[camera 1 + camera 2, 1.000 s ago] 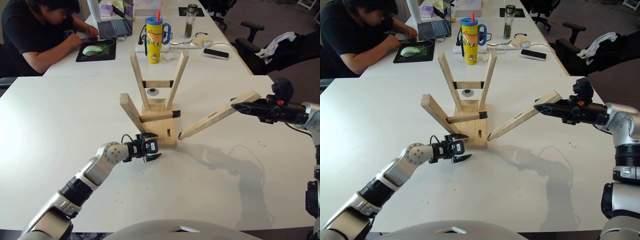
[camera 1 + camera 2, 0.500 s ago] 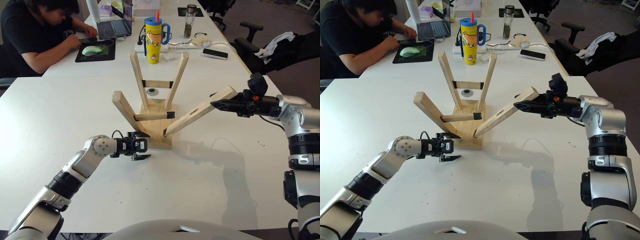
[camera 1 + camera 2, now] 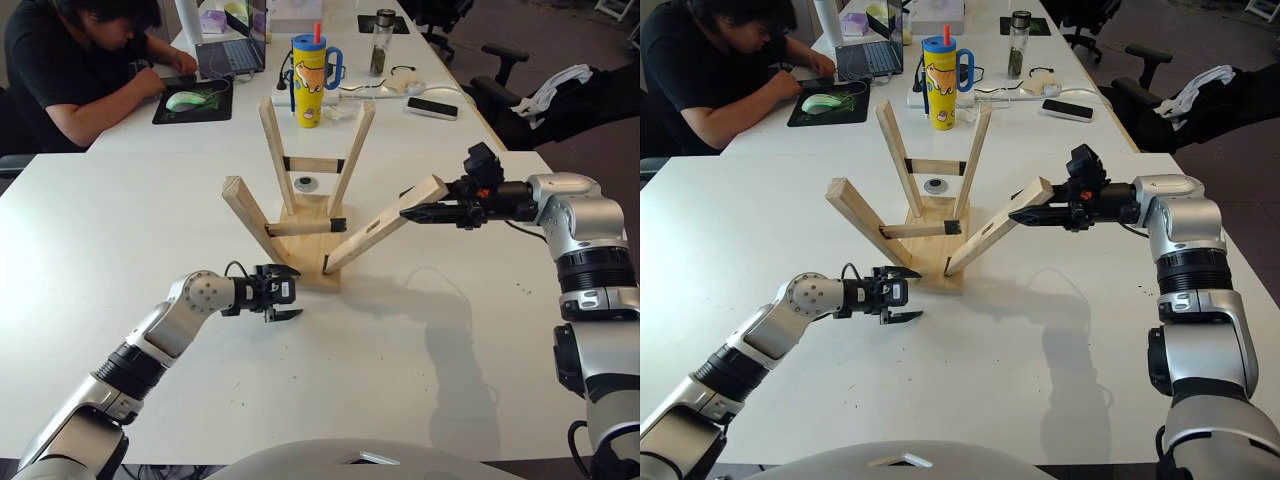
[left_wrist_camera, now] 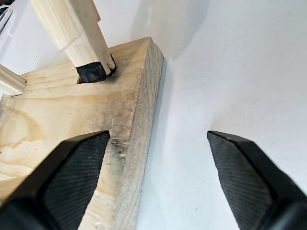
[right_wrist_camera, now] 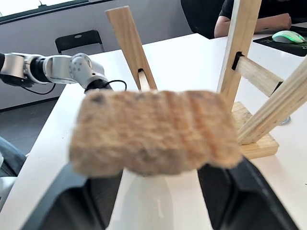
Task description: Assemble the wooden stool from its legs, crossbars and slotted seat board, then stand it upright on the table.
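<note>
Judging from the head views, the assembly is taken to be most of the way done. The slotted seat board [image 3: 312,272] lies flat on the table [image 3: 120,230], and three legs [image 3: 277,150] are already socketed in it, pointing up, the back two tied by one crossbar and the front left one holding another whose right end is free. The fourth leg [image 3: 385,225] is held slanting by the right gripper [image 3: 425,212], its lower end set at the board's near right corner; whether it sits in its slot cannot be told. The left gripper [image 3: 285,298] lies low at the board's front edge.

In the left wrist view, that claw is shown spread wide and empty, one pad [image 4: 72,172] over the board, the other above the table.

In the right wrist view, the leg's end grain is seen pinched between the fingers [image 5: 91,206].

What is judged left to do: the leg is to be seated, and the stool turned upright.
</note>
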Controlling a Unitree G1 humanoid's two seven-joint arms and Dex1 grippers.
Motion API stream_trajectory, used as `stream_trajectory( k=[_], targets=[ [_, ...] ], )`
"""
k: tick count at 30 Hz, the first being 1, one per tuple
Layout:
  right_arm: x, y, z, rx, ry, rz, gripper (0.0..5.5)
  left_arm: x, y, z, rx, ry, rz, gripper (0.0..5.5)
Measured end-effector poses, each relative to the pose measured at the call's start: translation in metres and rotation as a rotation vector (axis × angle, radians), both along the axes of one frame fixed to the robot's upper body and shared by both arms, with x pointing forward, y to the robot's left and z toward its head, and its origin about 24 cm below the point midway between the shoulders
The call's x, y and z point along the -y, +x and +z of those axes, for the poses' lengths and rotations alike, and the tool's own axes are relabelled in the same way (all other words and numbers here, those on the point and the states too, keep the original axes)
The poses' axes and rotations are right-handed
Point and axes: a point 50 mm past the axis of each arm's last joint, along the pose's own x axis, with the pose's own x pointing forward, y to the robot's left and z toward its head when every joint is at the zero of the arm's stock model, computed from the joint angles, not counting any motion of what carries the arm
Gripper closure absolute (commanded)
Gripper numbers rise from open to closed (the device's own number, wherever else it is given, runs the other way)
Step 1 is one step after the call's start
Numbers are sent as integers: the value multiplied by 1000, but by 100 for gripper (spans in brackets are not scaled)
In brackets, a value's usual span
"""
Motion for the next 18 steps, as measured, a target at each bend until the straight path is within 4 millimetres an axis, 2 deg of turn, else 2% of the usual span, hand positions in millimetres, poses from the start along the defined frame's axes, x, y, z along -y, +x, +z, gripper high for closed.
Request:
stream_trajectory(
  k=[12, 18],
  targets=[
    [-23, 5, 26, 87, -154, 77, 341, 7, -3, -4, -9, -37, 38, 172],
    [-28, 8, 28, 115, -202, 73, 341, 10, -4, -6, -17, -50, 50, 172]
  ],
)
